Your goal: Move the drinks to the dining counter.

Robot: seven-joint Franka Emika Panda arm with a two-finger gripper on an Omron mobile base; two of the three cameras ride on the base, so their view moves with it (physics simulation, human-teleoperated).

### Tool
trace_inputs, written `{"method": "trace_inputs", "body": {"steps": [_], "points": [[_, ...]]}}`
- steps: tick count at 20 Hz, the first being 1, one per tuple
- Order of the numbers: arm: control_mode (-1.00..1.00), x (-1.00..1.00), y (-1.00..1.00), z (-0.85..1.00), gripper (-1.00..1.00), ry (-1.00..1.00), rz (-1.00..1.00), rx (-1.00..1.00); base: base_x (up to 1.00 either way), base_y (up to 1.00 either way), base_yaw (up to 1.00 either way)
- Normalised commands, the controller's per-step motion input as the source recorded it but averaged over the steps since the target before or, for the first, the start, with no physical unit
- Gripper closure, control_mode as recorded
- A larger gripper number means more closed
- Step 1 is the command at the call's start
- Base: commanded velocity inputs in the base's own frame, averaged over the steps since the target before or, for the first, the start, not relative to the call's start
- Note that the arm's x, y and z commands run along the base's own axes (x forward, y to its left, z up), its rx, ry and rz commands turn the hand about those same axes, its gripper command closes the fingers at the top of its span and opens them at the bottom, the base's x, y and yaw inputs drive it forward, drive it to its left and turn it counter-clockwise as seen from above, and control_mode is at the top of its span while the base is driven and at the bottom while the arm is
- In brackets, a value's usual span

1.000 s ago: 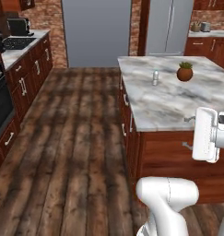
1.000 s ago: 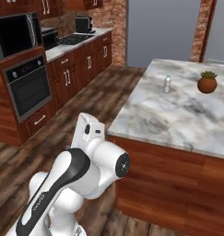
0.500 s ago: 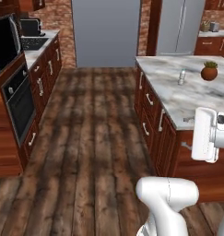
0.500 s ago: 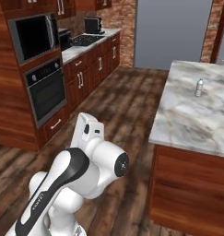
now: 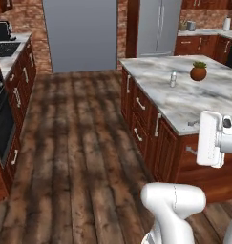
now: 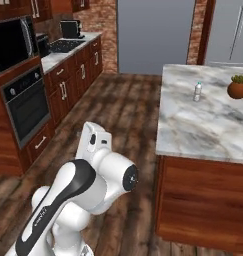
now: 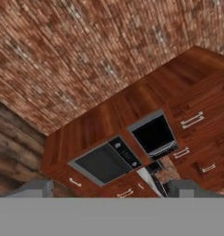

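Bottle (image 5: 173, 78), clear plastic w/ teal cap, stands upright on the marble island (image 5: 184, 102), toward the island's far left edge; same bottle at (image 6: 197, 91) in the right base view. Plant pot (image 5: 198, 72), terracotta w/ green leaves, sits near it on the same top, closer to the far right side, well apart from the bottle, not touching. Island rests on a reddish wood base w/ drawers and handles facing the floor aisle.

Gripper (image 7: 109, 191) tips show at the bottom of the hand view, grey, wide apart, nothing between them: pincer is open, holding nothing. Hand cam looks at brick wall, wood cabinets, an oven (image 7: 106, 161) and microwave (image 7: 153, 135), picture rolled over.

Arm is folded close to the base, well short of the island. Wall oven (image 6: 25, 107) and microwave (image 6: 13, 42) line the left side; stovetop (image 6: 65, 46) beyond on the far counter. Fridge (image 5: 158, 26) stands behind the island.
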Motion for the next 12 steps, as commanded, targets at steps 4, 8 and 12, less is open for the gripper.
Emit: {"method": "trace_inputs", "body": {"steps": [4, 8, 12], "points": [[1.00, 0.00, 0.00, 0.00, -1.00, 0.00, 0.00, 0.00, 0.46, 0.01, -0.41], [1.00, 0.00, 0.00, 0.00, -1.00, 0.00, 0.00, 0.00, 0.49, 0.15, -0.40], [1.00, 0.00, 0.00, 0.00, -1.00, 0.00, 0.00, 0.00, 0.56, 0.25, -0.38]]}}
